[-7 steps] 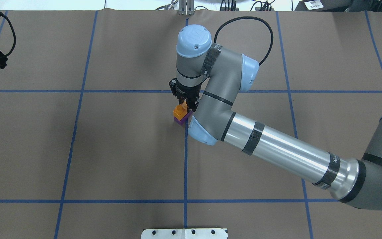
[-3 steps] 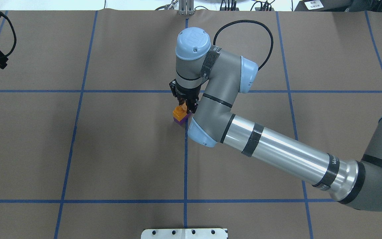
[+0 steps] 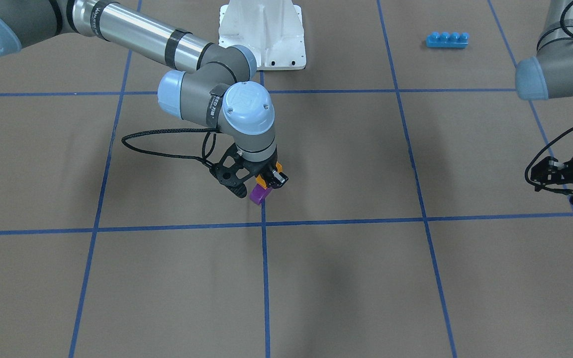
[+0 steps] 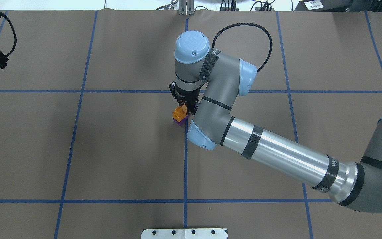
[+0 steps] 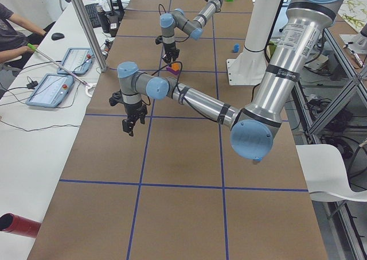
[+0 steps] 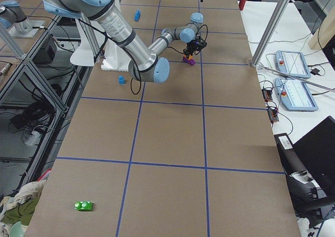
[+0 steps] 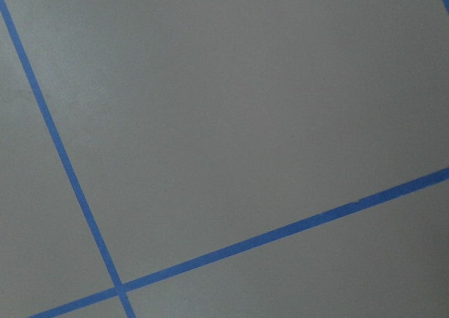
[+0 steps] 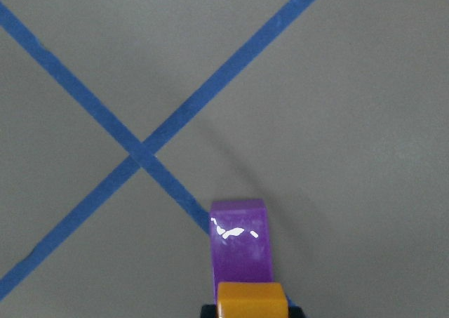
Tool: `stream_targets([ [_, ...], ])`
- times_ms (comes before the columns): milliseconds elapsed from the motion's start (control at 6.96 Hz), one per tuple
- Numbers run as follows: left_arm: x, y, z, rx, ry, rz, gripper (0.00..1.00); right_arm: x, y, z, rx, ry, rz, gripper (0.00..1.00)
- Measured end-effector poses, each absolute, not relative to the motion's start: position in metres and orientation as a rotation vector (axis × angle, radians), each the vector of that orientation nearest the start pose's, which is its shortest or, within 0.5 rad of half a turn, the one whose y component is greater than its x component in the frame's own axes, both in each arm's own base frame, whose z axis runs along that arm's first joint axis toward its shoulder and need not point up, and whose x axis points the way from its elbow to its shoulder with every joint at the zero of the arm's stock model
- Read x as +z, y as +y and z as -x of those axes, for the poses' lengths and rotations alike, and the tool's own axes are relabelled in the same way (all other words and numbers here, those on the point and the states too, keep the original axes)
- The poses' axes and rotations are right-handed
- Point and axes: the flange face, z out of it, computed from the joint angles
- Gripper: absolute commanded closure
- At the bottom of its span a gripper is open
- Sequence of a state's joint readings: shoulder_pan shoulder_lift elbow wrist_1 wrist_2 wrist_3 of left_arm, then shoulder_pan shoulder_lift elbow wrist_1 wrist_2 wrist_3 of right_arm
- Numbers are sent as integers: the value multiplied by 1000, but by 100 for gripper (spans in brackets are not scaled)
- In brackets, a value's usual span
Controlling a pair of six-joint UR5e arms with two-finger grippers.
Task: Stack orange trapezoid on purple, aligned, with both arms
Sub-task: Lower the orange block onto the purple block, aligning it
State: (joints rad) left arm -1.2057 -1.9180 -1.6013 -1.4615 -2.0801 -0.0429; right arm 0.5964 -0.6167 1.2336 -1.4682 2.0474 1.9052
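The tabletop (image 4: 111,149) is lying under brown paper, with blue tape lines (image 4: 185,166) crossing it in a grid. The purple block (image 3: 258,195) is resting just beside the middle line, near a crossing. In the front-facing view, a white arm base (image 3: 261,35) is standing at twelve o'clock from it and a long blue brick (image 3: 447,40) is lying at two o'clock. A small blue block (image 6: 121,80) and a green piece (image 6: 83,206) are lying well apart.
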Motion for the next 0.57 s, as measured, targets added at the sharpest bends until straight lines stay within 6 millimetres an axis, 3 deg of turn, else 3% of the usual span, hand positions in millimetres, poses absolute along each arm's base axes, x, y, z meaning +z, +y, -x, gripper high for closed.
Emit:
stream_targets([
  [287,476,-618,-146,382,552,-153,0,182,-521,614,701,-776,366,100],
  [431,476,-618,-146,383,552,-153,0,182,-520,614,700,-778,365,71],
  [575,476,-618,-146,383,552,-154,0,181,-520,614,698,-787,365,1],
])
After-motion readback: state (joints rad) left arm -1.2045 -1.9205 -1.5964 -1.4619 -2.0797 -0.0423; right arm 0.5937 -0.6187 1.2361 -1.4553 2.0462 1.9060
